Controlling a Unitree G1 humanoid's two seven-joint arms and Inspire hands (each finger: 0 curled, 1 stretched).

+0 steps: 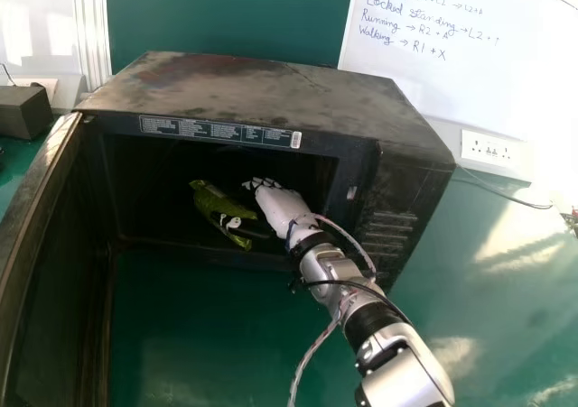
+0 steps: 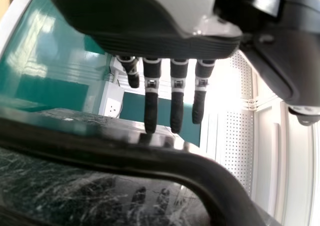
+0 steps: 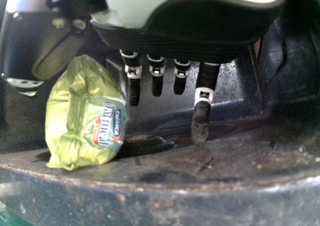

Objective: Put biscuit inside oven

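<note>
Head view: we see biscuit packet (image 1: 209,201) inside oven (image 1: 271,82) beside right robot hand (image 1: 282,207), fingers straight; right wrist view gives us packet's printed label (image 3: 107,128), left wrist view straight-fingered left robot hand (image 2: 155,35).

The head view's bottom edge cuts off the oven door (image 1: 52,263). Shadow seems to hide the back inside the oven (image 1: 262,82).

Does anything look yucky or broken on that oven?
Yes, it looks grubby. The oven has scuffs and stains on top, and its front rim has brown patches, maybe rust. The green packet sits crooked just inside that rim.
</note>
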